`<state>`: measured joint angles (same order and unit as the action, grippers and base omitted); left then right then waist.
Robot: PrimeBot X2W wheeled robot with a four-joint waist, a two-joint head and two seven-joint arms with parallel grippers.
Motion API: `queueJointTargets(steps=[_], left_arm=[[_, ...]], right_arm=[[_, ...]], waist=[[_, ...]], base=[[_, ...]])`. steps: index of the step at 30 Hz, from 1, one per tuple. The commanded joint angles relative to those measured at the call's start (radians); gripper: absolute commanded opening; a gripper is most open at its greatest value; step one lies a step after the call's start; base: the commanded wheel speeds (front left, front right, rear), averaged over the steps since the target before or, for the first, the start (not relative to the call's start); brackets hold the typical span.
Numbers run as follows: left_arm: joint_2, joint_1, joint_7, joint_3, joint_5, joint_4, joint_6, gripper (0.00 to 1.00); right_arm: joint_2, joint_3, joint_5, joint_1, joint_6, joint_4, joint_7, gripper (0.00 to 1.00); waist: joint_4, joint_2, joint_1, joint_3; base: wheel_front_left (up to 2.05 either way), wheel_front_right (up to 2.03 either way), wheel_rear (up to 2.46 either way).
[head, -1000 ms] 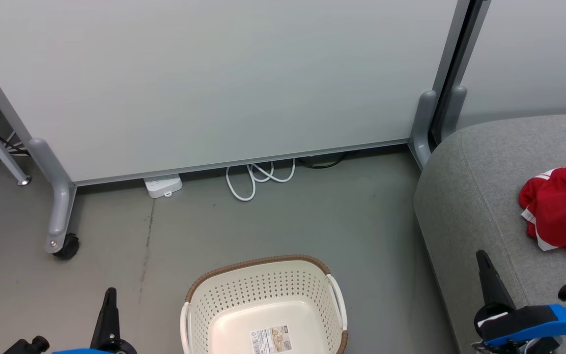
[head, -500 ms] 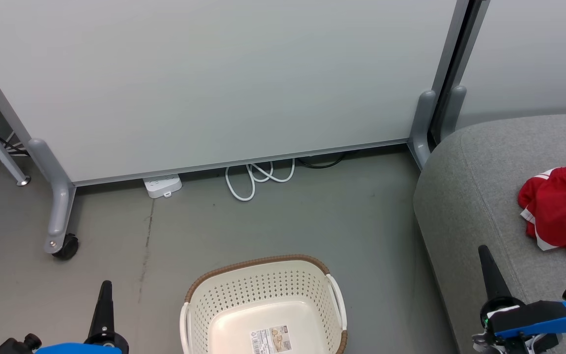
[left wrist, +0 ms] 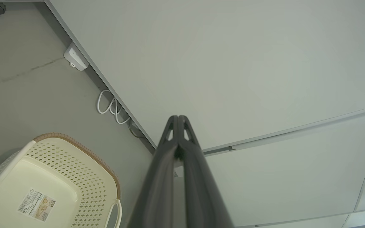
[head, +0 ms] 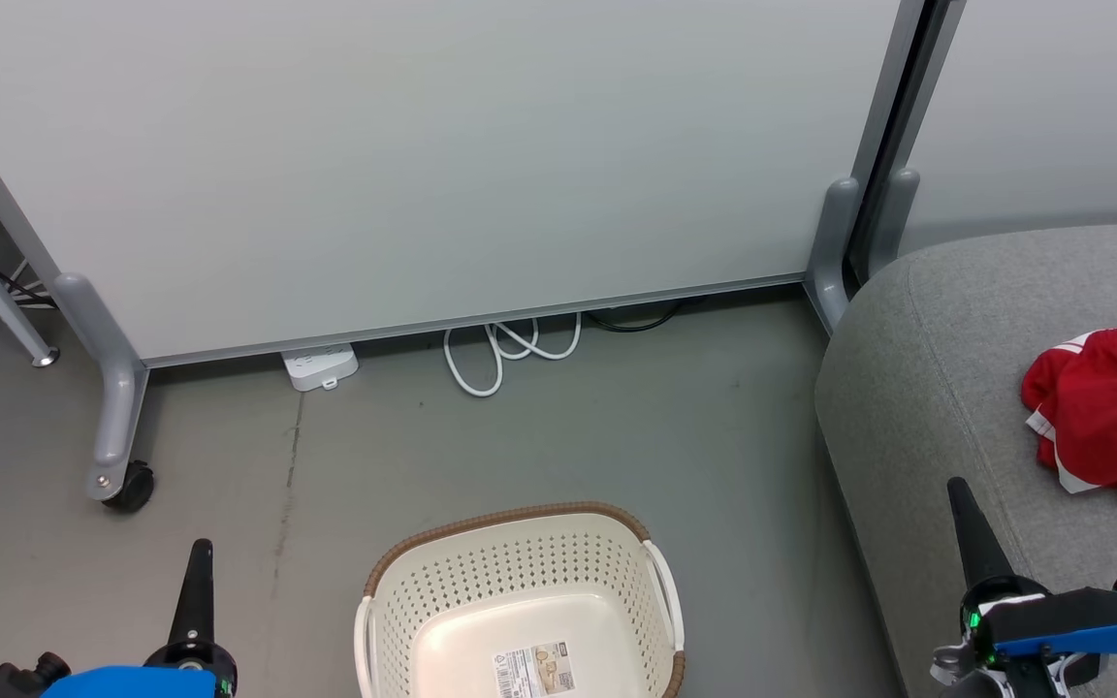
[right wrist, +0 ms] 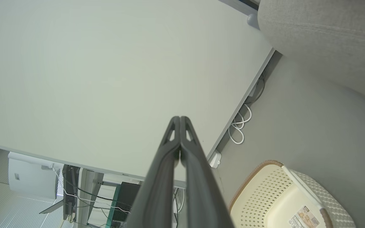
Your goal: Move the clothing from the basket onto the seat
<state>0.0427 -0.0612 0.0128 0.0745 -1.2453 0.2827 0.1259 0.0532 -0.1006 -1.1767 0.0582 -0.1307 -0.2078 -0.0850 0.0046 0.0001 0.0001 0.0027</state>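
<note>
**Two closed grippers, red clothes on the seat**

Both grippers have their fingers pressed tight together and hold nothing. The left gripper [head: 201, 551] points up at the near left, over the grey floor [head: 568, 436]. The right gripper [head: 958, 490] points up at the near right, over the near edge of the seat [head: 937, 388].

The clothing [head: 1106, 412] is a bright red bundle with white trim and a small white tag. It lies on the seat at the right side, apart from the right gripper.

The basket [head: 510, 515] stands on the floor, near, between the two grippers. It is left of the seat and does not touch it. Its bare bottom shows a paper label [head: 534, 669].

Farther away, a big white board [head: 423, 165] stands on grey legs. A looped white cable [head: 500, 354] and a white power strip [head: 321, 366] lie under its bottom edge.
</note>
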Motion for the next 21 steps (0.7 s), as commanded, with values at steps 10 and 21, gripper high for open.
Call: queueJointTargets(steps=[10, 21], left_arm=[[0.007, -0.031, 0.027, 0.014, -0.093, -0.019, 0.005, 0.00], [0.009, -0.038, 0.053, 0.024, -0.184, -0.025, 0.006, 0.00]], right_arm=[[-0.002, -0.005, -0.111, 0.030, 0.000, -0.005, -0.010, 0.00], [-0.003, -0.008, -0.220, 0.037, 0.000, -0.017, -0.016, 0.00]], waist=[[-0.001, -0.0001, 0.0000, 0.000], [-0.002, -0.0001, 0.0000, 0.000]], base=[[0.00, 0.00, 0.00], [0.00, 0.00, 0.00]])
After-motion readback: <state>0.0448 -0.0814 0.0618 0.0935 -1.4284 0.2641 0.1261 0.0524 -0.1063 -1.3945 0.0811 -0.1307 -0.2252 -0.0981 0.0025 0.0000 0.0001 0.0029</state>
